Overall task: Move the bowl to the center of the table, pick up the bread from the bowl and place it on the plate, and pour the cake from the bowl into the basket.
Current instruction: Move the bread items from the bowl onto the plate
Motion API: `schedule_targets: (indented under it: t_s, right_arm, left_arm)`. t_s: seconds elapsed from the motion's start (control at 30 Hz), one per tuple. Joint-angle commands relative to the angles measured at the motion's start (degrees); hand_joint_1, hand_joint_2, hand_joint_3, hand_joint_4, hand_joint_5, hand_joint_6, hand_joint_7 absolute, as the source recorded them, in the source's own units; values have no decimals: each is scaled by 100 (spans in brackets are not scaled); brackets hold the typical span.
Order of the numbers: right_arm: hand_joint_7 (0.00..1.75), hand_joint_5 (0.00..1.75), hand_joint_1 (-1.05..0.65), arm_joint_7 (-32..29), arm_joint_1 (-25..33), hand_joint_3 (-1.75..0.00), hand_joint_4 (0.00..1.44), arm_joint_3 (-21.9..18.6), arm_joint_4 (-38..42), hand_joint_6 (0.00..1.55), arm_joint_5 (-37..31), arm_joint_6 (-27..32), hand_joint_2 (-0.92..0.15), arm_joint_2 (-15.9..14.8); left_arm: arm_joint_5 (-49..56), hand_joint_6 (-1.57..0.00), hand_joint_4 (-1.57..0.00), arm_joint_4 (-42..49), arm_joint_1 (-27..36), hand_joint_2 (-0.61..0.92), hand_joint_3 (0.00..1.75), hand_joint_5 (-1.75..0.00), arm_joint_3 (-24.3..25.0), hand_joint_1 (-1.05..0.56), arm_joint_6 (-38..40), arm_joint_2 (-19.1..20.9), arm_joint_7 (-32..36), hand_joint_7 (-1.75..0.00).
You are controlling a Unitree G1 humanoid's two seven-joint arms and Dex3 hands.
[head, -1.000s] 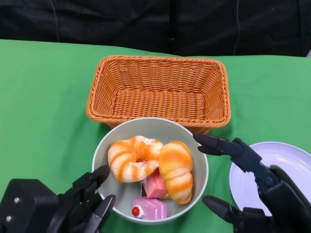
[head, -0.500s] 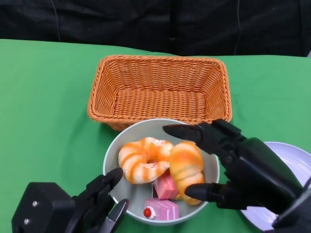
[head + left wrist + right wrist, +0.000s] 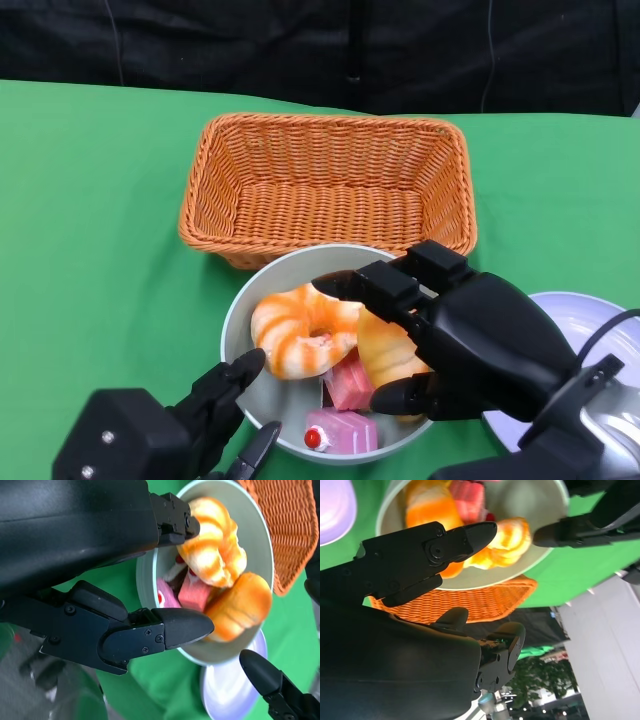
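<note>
- Right now our right hand sits over the right side of the bowl, fingers spread and arched across the oval bread roll; we can't confirm contact from any view, so we count it as not yet held.
- Our left hand is at the bowl's near-left rim, fingers apart, both tips reaching over the rim per the left wrist view; whether it actually pinches the rim, cannot tell.
- Bowl sits on the green tabletop, its far rim overlapping the front wall of the wicker basket in the head view; plate is just beside it on the right, mostly hidden by our right hand.
- Contents: striped ring-shaped bread on the left, roll to the right of it, two pink cake pieces underneath and at the front.
- Handling guess: both breads look soft and light, glossy surface, likely squishy toys. They should compress, so a wide wrap across the roll's short axis beats a fingertip pinch.
- Roll leans on the ring bread and on cake; lifting straight up should avoid dragging either one out.
- Bowl looks rigid and smooth, may slide on the cloth, so steadying the rim helps.
- Cake pieces look loose and light; should tip out easily later.
</note>
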Motion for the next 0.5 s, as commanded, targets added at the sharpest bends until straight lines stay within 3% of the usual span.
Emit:
schedule_targets:
  t_s: [0.03, 0.5]
  right_arm:
    - [44, 86, -52, -37, -160, 0, 3, 80, 212, 22, -227, 40, -87, -158]
    - [20, 74, -56, -230, -368, -1, 13, 148, 715, 39, -589, -94, -92, -552]
  left_arm:
    - [444, -26, -32, -124, 86, 92, 68, -21, -4, -70, -234, -13, 342, -11]
    - [725, -32, -35, -161, 264, 92, 65, -27, 53, -67, -628, -254, 404, -10]
